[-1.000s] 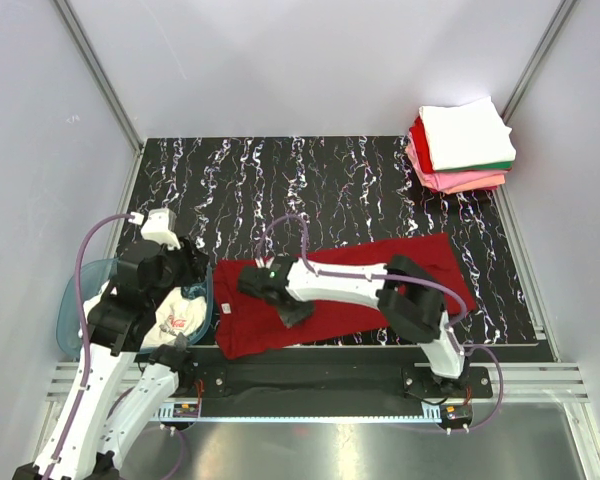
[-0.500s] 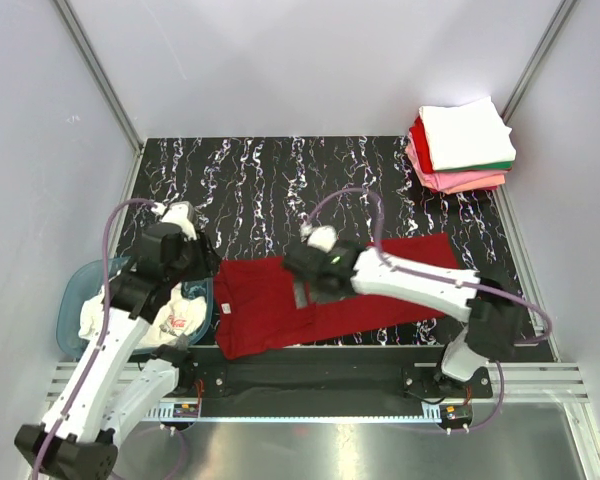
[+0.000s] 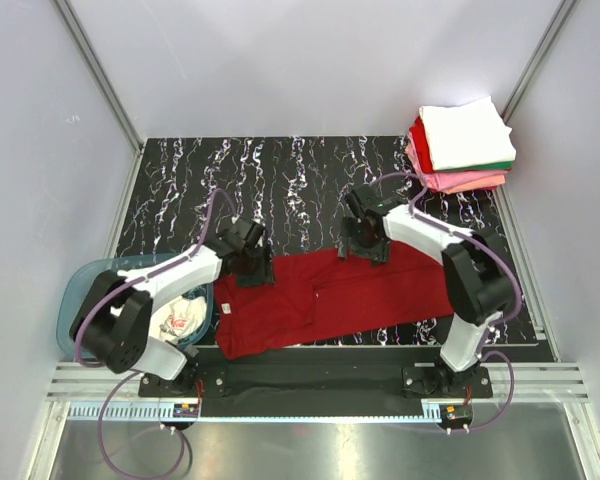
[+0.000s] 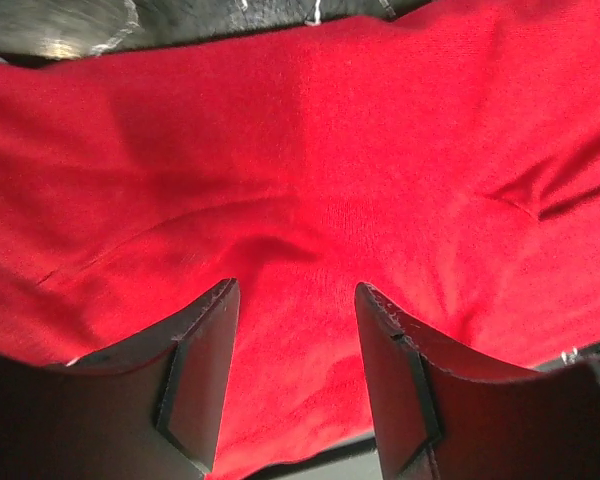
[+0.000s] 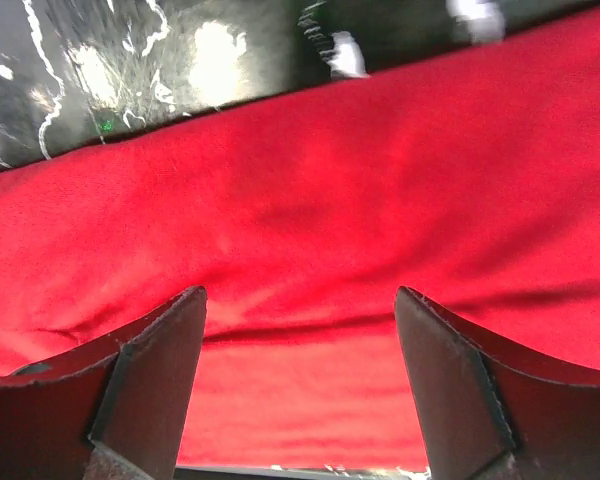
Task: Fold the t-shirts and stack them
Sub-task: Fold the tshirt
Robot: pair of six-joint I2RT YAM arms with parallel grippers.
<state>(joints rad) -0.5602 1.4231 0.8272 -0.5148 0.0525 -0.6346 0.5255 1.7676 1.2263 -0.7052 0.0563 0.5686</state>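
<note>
- Teal plastic tub (image 3: pixel 72 300): stands off the left near corner of the bench (image 3: pixel 280 180); it holds a crumpled white t-shirt with red print (image 3: pixel 177 318).
- Left gripper (image 3: pixel 252 268): poised over the far left edge of the dark red t-shirt (image 3: pixel 320 300). In the left wrist view its fingers (image 4: pixel 205 370) stand apart, with unbroken red cloth showing between them and nothing pinched.
- Dark red t-shirt: lies spread on the near half of the black, white-veined bench. It reaches from just beside the tub towards the right edge, with shallow wrinkles across the fabric.
- Right gripper (image 3: pixel 366 250): poised over the far edge of the same t-shirt, right of centre. In the right wrist view its fingers (image 5: pixel 155 380) are spread wide above the cloth, gripping nothing; the bench surface shows just beyond the hem.
- Stack of folded t-shirts (image 3: pixel 465 135): sits at the far right corner of the bench, well apart from both grippers. A white shirt lies on top, with green, red and pink layers beneath.
</note>
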